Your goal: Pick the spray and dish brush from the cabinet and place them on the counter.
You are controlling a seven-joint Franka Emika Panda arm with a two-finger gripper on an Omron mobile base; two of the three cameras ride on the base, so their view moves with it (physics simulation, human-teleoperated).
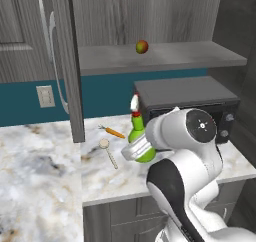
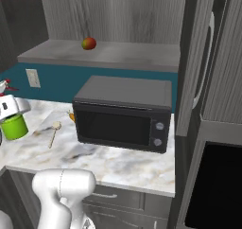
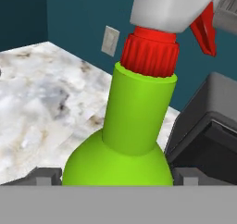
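- The spray (image 1: 141,141) is held upright in the air, well to the left of the microwave (image 1: 190,106). Its green body is well away from that black box, and its red collar and white nozzle reach above the level of the microwave top.
- The gripper (image 3: 118,176) is around the wide lower part of the bottle. In the hand view one dark finger tip (image 3: 44,177) is at each side of the green body. The jaws stand wide, and they hold the bottle.
- The dish brush (image 1: 108,152) lies flat on the counter, to the left of the microwave and a little left of the spray, not touching it. Its round head points toward the wall and its thin handle toward the counter edge.
- A carrot (image 1: 114,132) lies just behind the brush, nearer to the wall.
- The cabinet (image 1: 160,56) is open above the microwave. On its grey shelf I see one apple (image 1: 142,47) and nothing else.
- My judgement: the task is almost complete. Both things are out of the cabinet and over the marble. What is left is to lower the bottle to the counter, to open the jaws, and to draw the hand away without tipping the bottle.
- No brand or writing can be read. In these views the bottle shows plain green, and the microwave buttons have no legible marks.
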